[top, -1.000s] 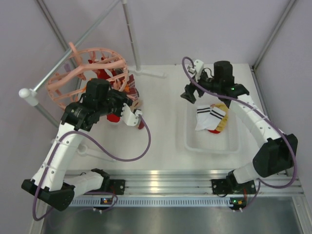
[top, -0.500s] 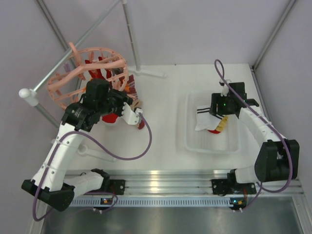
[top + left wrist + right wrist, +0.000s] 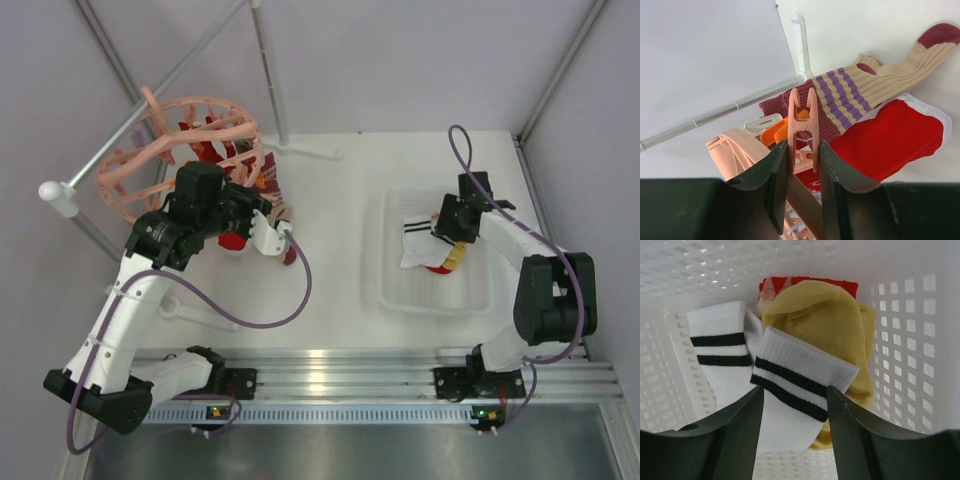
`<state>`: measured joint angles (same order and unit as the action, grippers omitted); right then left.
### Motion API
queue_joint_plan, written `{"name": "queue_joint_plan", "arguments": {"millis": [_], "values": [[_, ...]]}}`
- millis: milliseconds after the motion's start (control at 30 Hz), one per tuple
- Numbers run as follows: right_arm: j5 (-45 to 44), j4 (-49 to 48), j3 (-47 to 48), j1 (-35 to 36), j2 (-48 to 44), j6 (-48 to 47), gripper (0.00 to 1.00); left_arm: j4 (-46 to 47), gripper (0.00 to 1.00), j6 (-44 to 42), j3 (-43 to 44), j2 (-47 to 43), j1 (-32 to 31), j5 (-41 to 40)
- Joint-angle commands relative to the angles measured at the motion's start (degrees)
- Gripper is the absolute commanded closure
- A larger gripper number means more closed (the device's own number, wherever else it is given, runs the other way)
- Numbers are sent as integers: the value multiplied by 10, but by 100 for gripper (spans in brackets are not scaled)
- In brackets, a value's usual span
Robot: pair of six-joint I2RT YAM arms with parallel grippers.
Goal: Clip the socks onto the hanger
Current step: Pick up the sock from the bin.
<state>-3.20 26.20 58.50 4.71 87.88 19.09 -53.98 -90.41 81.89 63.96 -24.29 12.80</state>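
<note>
By the hanger, your left pincer is pinching a peach clip, with a red sock close behind. Over in the white basket, your right pincer is spread over a white striped sock, beside a yellow sock.

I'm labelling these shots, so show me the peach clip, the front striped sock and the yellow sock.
peach clip (image 3: 793, 130), left wrist view, on its left prong.
front striped sock (image 3: 790, 427), right wrist view, on the white fabric below the stripes.
yellow sock (image 3: 815, 315), right wrist view, middle of its rounded top.
</note>
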Motion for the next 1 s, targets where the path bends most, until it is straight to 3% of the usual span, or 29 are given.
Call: {"name": "queue_joint_plan", "arguments": {"millis": [0, 100, 133, 200, 233, 300, 500, 967], "values": [[-15, -14, 24, -2, 21, 38, 48, 15, 100, 20, -2, -5, 2, 23], [-11, -18, 26, -2, 29, 38, 59, 17, 100, 23, -4, -4, 2, 24], [-2, -20, 26, -2, 28, 34, 69, 18, 100, 23, -4, -4, 2, 24], [7, -21, 29, -2, 29, 31, 79, 19, 100, 23, -7, -4, 2, 24], [11, -22, 30, -2, 28, 24, 92, 19, 100, 23, -7, -3, 1, 25], [12, -21, 36, -3, 22, 18, 100, 21, 100, 25, -7, -4, 2, 25], [29, -20, 42, -4, -36, -25, 100, 20, 100, 30, -8, -7, 1, 26], [234, -7, 67, -10, -163, -268, 100, 14, 100, 45, -1, -12, 1, 35]]}}
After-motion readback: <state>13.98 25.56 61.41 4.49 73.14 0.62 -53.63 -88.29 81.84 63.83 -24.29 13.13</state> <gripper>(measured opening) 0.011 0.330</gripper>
